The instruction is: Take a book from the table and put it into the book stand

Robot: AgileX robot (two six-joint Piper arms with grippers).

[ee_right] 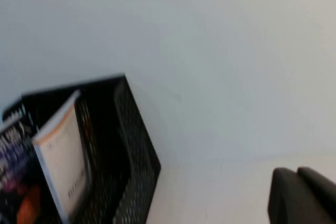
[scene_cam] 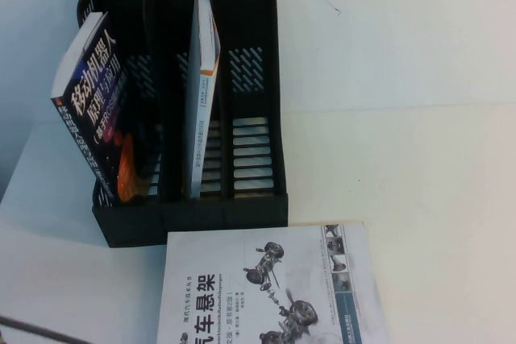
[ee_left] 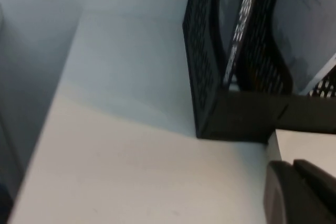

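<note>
Large thin pale-grey paperback book lying flat at 6 o'clock on white table, touching black plastic book stand front lip, right slot sitting free. Probably light, floppy, slippery; pinching an exposed edge seems best. Left gripper hovering near stand's front corner, fingers pressed together; right gripper hovering over bare table, fingers looking together too.

High view angled down from robot's side, both wrist views low, close — all share the book stand.

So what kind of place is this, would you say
Probably an office or lab desk set up for tidying books: a plain white table, a black three-slot book stand already holding two books, and a car-suspension paperback lying flat in front of it.
</note>
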